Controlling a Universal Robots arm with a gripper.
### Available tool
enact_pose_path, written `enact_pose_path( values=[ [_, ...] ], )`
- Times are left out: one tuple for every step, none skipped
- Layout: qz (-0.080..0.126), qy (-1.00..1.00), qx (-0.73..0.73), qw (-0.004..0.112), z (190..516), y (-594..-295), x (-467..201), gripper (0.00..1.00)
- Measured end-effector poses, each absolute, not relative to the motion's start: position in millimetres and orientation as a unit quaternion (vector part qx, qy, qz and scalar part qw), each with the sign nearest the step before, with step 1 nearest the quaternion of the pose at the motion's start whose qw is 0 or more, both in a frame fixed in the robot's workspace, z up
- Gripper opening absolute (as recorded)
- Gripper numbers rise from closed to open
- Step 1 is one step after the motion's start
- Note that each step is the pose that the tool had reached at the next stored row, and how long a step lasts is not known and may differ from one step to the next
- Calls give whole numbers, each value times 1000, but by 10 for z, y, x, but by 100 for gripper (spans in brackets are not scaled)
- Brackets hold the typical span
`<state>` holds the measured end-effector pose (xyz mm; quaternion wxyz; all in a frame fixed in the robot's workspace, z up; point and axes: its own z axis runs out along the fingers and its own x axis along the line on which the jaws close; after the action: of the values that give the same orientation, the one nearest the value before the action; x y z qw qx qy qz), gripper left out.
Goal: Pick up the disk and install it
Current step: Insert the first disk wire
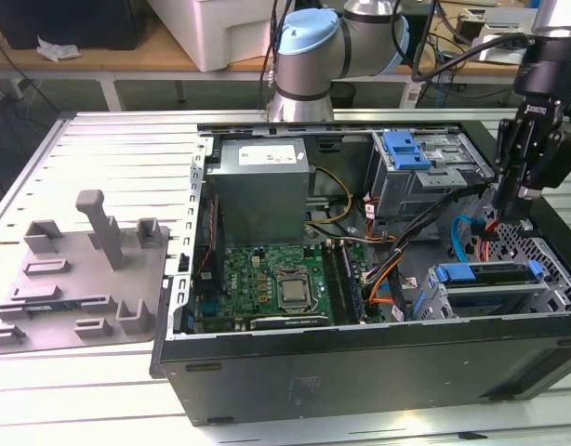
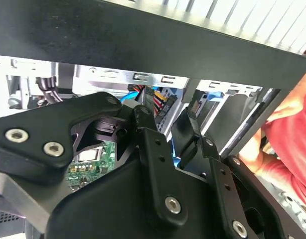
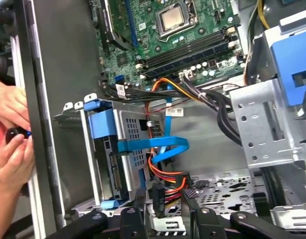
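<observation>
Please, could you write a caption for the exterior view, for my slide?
Partly closed pincer hangs over the opened computer case, near the disk sitting in its drive cage.

Inside a robotics lab: an opened desktop computer case (image 1: 360,367) lies on its side on a slotted aluminium table (image 1: 127,139), and a grey fixture plate (image 1: 81,269) with upright pegs sits just beside it. A robot arm (image 1: 309,42) rises behind the case, its gripper (image 1: 513,200) hanging over the exposed hardware. Wooden workbenches (image 1: 109,56) carrying cables (image 1: 471,32) and a white bin (image 1: 220,28) line the back of the room.
</observation>
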<state>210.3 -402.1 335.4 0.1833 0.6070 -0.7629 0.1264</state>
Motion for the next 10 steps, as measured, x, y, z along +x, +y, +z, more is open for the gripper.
enact_pose_path(
  values=[
    [128,-763,605,185,3351,-4018,2103,42],
    [129,-764,604,186,3347,-4015,2103,42],
    [131,-765,602,188,3340,-4008,2103,42],
    [132,-765,601,189,3335,-4006,2102,42],
    [133,-765,601,190,3332,-4004,2102,42],
    [134,-765,600,191,3328,-4003,2103,42],
    [135,-765,600,192,3325,-4003,2103,42],
    [136,-765,600,193,3320,-4002,2103,42],
    [137,-765,599,193,3317,-4002,2103,42],
    [138,-764,599,194,3314,-3999,2103,42]
  ],
)
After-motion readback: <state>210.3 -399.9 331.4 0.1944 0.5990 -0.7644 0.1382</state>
